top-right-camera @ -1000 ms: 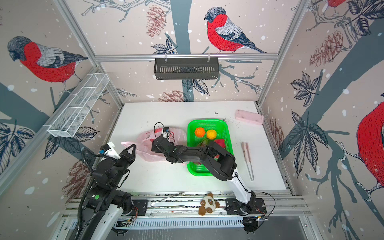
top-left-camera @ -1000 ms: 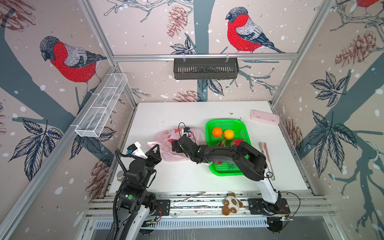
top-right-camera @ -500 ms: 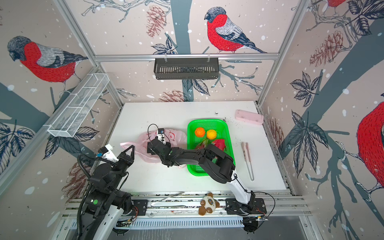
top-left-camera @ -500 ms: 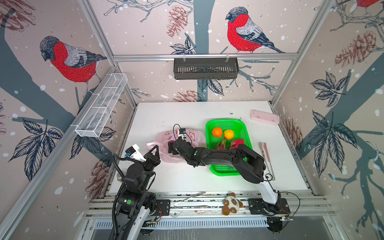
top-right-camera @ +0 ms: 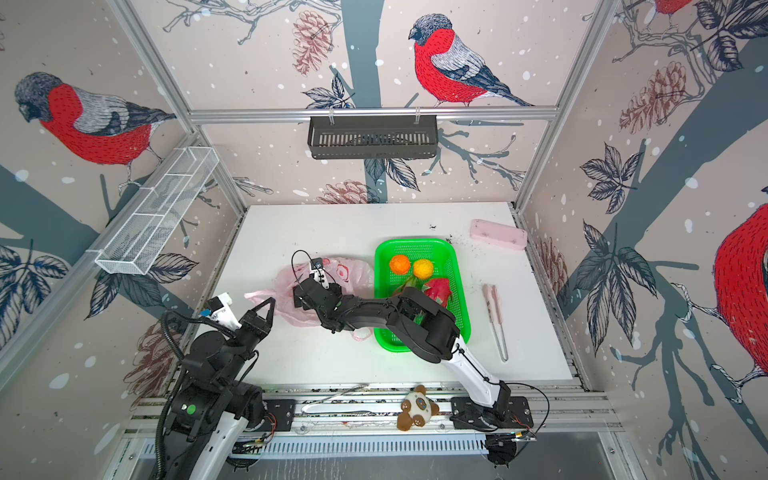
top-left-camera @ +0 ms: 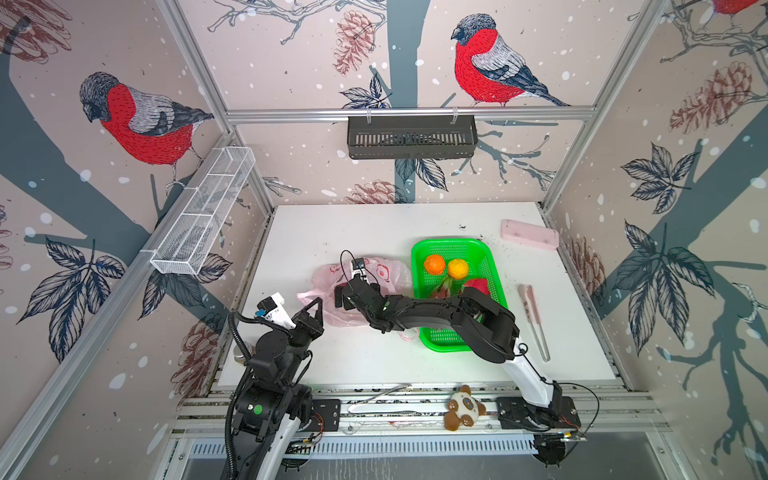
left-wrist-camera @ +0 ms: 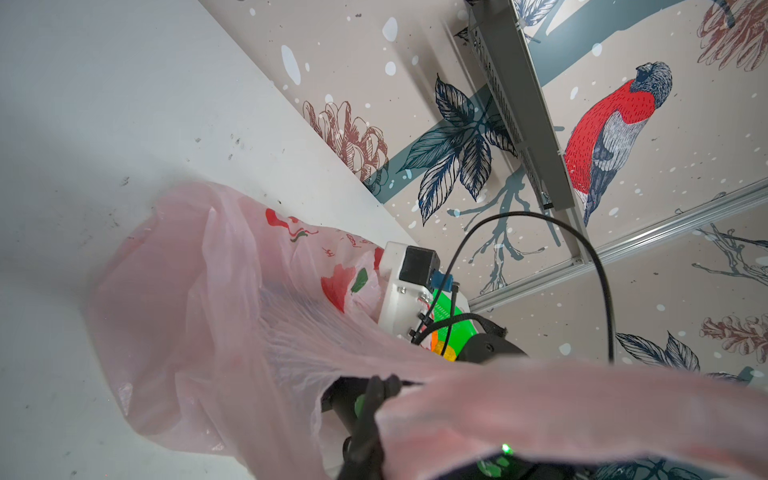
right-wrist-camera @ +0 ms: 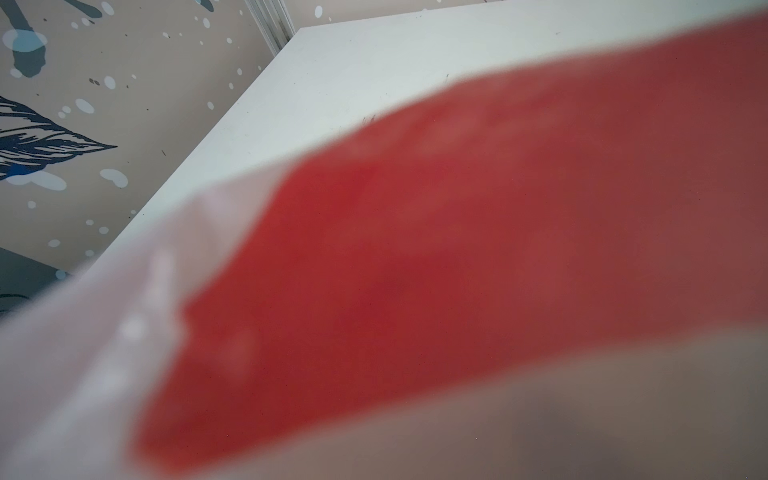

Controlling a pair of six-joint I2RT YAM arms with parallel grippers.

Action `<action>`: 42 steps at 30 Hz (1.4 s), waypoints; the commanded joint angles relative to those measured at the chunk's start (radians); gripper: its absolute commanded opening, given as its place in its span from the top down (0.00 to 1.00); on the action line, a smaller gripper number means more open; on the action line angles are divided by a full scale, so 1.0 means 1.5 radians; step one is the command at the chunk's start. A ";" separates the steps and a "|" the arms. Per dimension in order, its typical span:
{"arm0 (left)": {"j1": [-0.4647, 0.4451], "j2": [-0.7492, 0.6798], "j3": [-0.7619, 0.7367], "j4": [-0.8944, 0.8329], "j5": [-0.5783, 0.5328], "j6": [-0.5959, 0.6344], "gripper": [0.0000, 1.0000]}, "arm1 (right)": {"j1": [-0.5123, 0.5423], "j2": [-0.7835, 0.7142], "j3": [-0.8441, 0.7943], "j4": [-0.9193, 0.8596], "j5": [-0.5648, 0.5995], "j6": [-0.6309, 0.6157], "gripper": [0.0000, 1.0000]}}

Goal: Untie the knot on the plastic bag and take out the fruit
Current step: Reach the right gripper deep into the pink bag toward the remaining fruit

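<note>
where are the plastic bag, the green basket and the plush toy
plastic bag (top-left-camera: 324,286), in a top view, its pale left part
green basket (top-left-camera: 451,242), in a top view, its far rim
plush toy (top-left-camera: 463,405), in a top view, its white face

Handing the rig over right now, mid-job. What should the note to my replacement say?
Left gripper: shut on the near edge of the plastic bag.
Right gripper: at the bag's open mouth; open or shut cannot be told, plastic covers its wrist view.
Done: no knot visible; two oranges and dragon fruit lie in the green basket.
Left: check the bag for more fruit; none shows inside from these views.
</note>
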 commanded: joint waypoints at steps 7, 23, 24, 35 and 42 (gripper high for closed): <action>0.000 -0.021 -0.001 -0.015 0.060 -0.018 1.00 | -0.004 0.036 0.020 0.084 0.039 -0.022 0.01; 0.000 -0.032 -0.004 -0.021 0.140 -0.002 1.00 | -0.028 0.159 0.207 0.001 0.001 -0.017 0.01; -0.001 -0.032 -0.004 -0.022 0.142 -0.001 1.00 | -0.029 0.166 0.217 -0.006 -0.005 -0.017 0.01; 0.000 -0.047 -0.015 -0.029 0.144 -0.005 1.00 | -0.044 0.220 0.285 -0.081 -0.031 0.020 0.01; -0.001 -0.050 -0.014 -0.044 0.139 -0.006 1.00 | -0.051 0.222 0.279 -0.077 -0.031 0.027 0.12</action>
